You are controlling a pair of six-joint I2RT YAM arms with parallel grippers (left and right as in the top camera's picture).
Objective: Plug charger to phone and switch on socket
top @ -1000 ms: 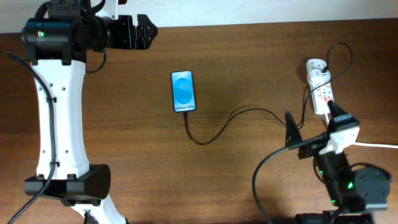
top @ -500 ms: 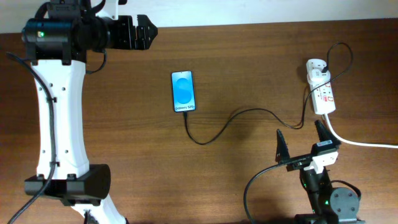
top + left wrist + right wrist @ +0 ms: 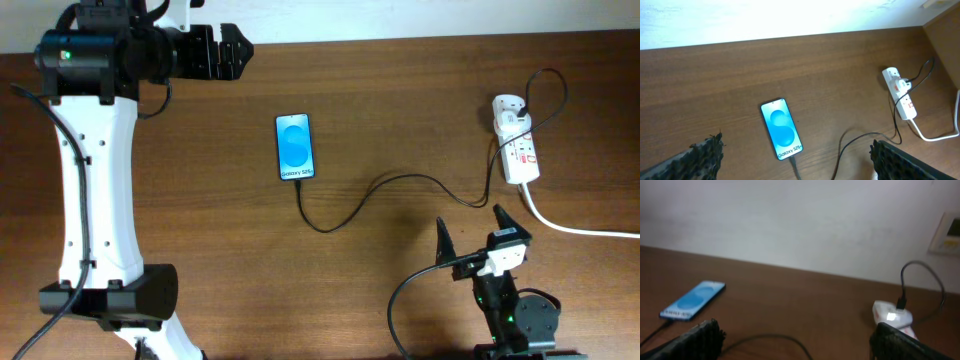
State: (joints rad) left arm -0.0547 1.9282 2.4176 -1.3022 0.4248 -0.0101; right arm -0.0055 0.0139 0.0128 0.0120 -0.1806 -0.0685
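Presently the right gripper stands spread and empty, near but short of the socket. The left gripper, likewise spread, hangs well apart from the phone. The charger runs from phone to socket.

Overhead: straight down on brown wooden tabletop, far. Left wrist: high, oblique, toward pale wall. Right wrist: low, near-level, close to surface. All share blue-screened black phone, white power strip.
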